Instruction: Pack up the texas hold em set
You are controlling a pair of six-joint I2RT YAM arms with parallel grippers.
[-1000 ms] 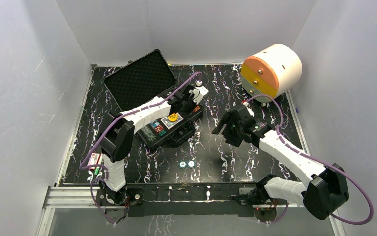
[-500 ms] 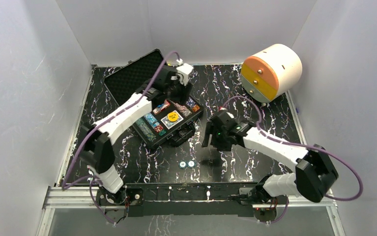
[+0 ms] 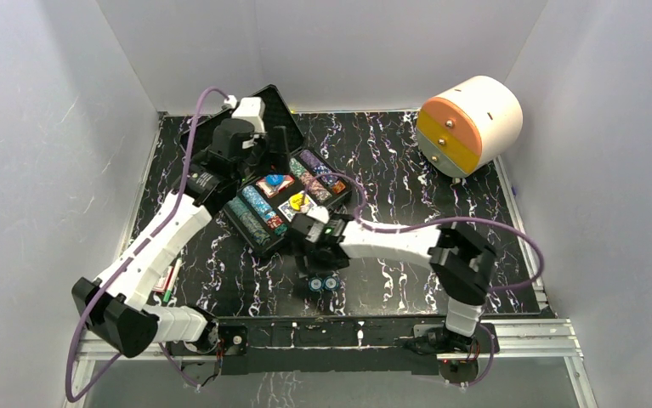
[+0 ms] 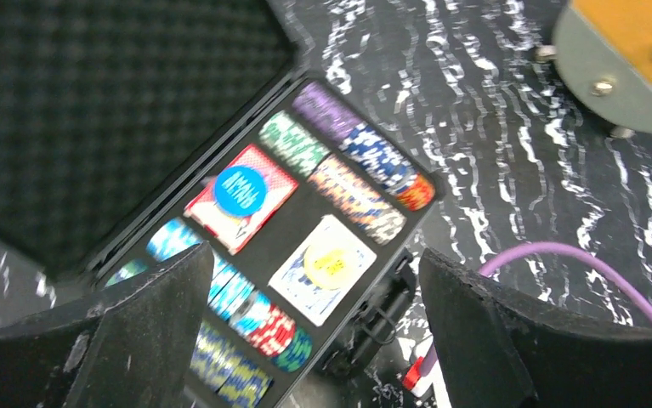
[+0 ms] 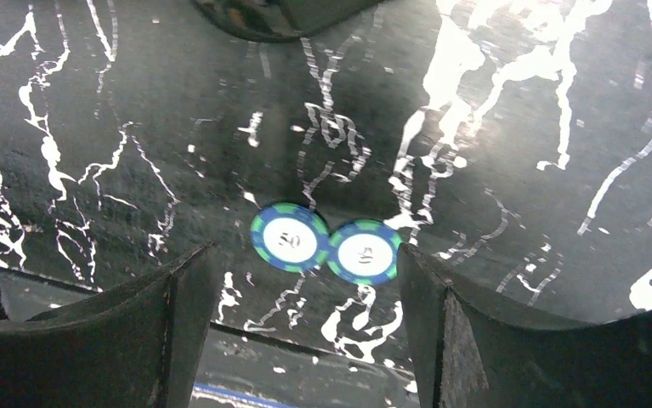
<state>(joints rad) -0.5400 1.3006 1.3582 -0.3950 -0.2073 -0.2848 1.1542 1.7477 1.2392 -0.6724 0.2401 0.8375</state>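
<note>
L gripper (image 4: 315,259) jaws wide, empty, far fwd; R gripper (image 5: 305,255) jaws apart, empty, pointing down.

An open black hard case (image 4: 373,310) and its raised foam-lined lid (image 4: 93,102) fill the far-left part of the black white-veined table (image 3: 407,161), with the left arm (image 3: 173,225) over them. A big white cylinder with orange-yellow drawers (image 3: 471,123) blocks the far-right corner. Bare tabletop lies between. Near the near edge, the right gripper (image 5: 305,251) straddles two touching blue-green round chips (image 5: 360,252), its fingers apart from them.

Plain white walls (image 3: 42,127) enclose the worktop (image 3: 407,161) on three sides. Its surface is black with white marble veins. A metal rail (image 3: 535,327) runs along its near edge.
</note>
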